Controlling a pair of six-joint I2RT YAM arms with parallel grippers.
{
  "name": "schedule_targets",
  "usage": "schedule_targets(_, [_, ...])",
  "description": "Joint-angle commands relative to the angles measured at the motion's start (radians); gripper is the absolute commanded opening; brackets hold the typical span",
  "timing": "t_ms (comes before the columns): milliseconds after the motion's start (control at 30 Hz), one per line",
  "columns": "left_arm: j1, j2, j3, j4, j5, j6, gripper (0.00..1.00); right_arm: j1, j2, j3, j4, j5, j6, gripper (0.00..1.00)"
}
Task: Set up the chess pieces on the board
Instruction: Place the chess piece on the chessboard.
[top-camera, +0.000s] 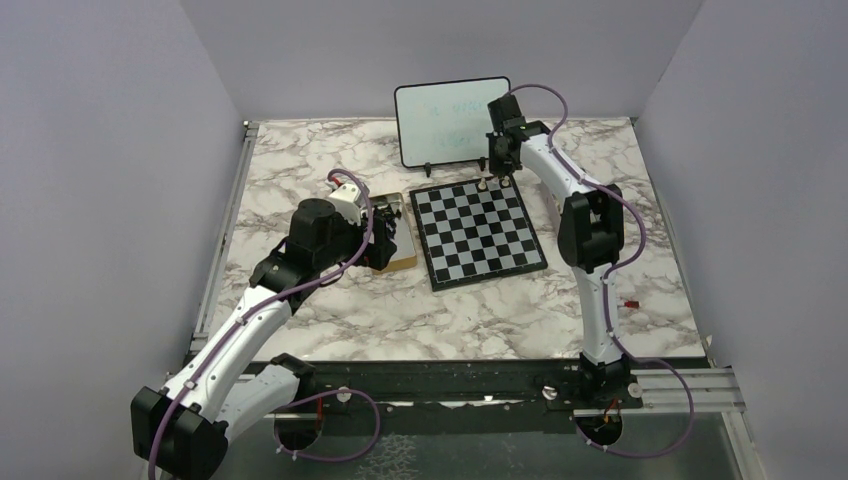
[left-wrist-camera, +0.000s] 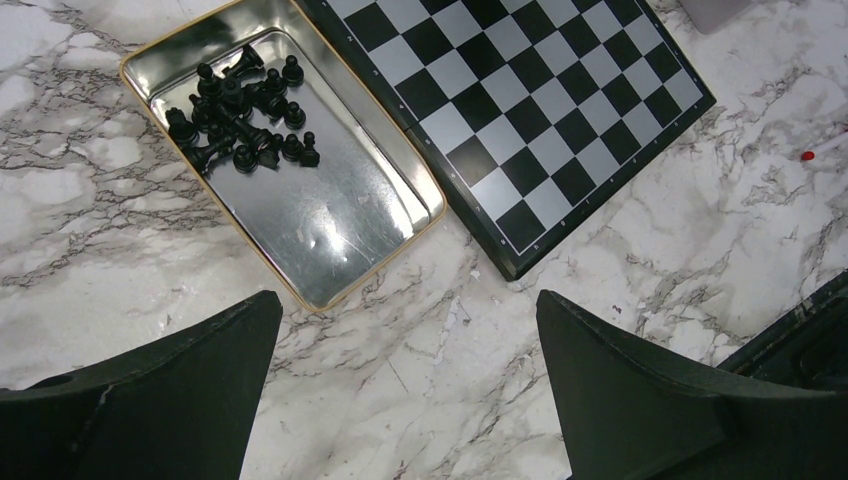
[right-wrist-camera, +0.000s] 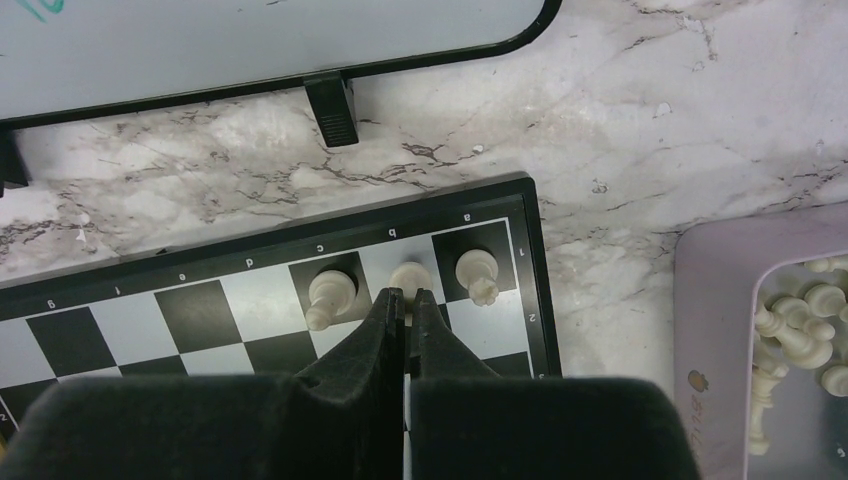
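1. Board — lies flat on the marble worktop, turned a little askew, in front of the whiteboard on its stand.
2. White chessmen — we count three, all upright, on the board's edge row nearest the whiteboard. They stand on the files lettered a, b and c, at the corner.
3. Right gripper — hangs over that corner. Its jaws are pressed together with no gap, and their tips sit right at the middle man of the three. We cannot tell whether they touch it.
4. Lilac tray — rests on the worktop near that same corner, apart from the board.
5. Loose white men — lie heaped in the lilac tray.
6. Tin — shallow, gold-rimmed and silvery inside. It lies just beside the board's opposite edge.
7. Black chessmen — bunched at one end of the tin, several toppled.
8. Left gripper — its jaws are spread wide with nothing between them. It is above bare worktop, near the tin's end and a board corner.
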Motion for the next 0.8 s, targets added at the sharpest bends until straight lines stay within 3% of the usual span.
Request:
schedule_targets(0, [-0.004, -0.002, -0.002, 0.005, -0.005, 0.011, 0.99, 0.004, 0.026, 0.028, -0.026, -0.004, 0.0, 0.04])
schedule_targets(567, [-0.004, -0.003, -0.003, 0.004, -0.005, 0.01, 0.99, 0.003, 0.056, 0.033, -0.036, -0.035, 0.007, 0.06])
schedule_targets(767, [-0.004, -0.007, -0.003, 0.004, -0.006, 0.01, 0.99, 0.004, 0.057, 0.032, -0.041, -0.036, 0.006, 0.11])
